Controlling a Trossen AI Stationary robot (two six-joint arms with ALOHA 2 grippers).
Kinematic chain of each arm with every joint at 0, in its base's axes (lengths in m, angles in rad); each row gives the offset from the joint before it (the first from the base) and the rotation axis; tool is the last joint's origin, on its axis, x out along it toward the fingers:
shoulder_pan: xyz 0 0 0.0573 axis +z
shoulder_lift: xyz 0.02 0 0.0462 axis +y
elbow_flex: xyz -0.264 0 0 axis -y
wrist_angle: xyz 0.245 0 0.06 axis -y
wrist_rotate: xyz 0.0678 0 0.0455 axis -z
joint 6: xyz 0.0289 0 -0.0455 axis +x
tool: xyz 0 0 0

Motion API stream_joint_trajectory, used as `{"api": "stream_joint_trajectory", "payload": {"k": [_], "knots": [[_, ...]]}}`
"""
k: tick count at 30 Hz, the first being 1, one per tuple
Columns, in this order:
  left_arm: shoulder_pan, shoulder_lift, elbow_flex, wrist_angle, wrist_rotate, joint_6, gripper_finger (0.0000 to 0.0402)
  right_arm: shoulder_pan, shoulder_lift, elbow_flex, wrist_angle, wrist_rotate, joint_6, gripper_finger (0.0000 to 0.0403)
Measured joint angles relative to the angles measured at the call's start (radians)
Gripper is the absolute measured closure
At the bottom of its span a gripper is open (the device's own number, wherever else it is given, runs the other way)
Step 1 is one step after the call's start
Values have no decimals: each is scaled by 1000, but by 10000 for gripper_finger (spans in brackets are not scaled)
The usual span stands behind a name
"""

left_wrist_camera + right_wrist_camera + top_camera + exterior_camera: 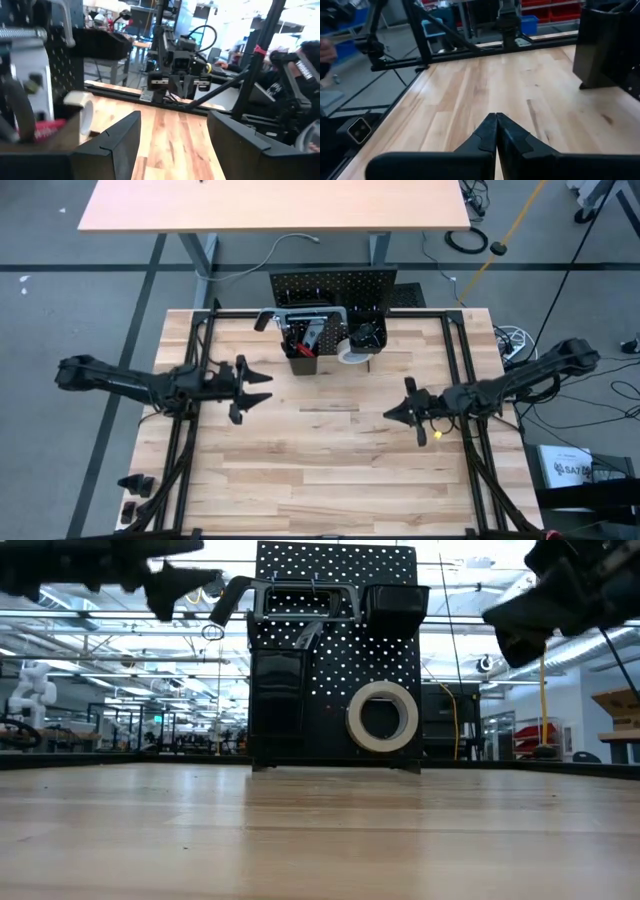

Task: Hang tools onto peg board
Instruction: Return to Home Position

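Peg board upright at bench rear, tape roll hung low. Left gripper wide, empty; right gripper pinched closed, empty. We home both arms slowly, clear of board.

The high view looks straight down from above on the whole table. The low view sits at tabletop height, facing level across the wood at the peg board and the room behind. Both wrist views look forward, close over the tabletop; the left one shares the white tape roll with the low and high views.
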Motion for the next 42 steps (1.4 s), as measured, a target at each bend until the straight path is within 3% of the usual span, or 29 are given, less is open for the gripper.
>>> {"api": "stream_joint_trajectory", "payload": {"k": [8, 12, 18, 25, 42], "knots": [[-9, 0, -188, 181, -38, -44, 171, 8, -11, -187, 228, -3, 5, 403], [-9, 0, -266, 269, -43, -70, 171, 8, -24, -188, 181, -8, 15, 403], [-9, -3, -266, 246, -44, -50, 171, 8, -41, -186, 139, -3, -28, 403], [-8, -2, -267, 93, -55, -41, 171, 7, -43, -187, 45, -2, -20, 403], [-8, -3, -267, -38, -45, -41, 171, 7, -43, -187, 46, -3, -19, 403]]}}
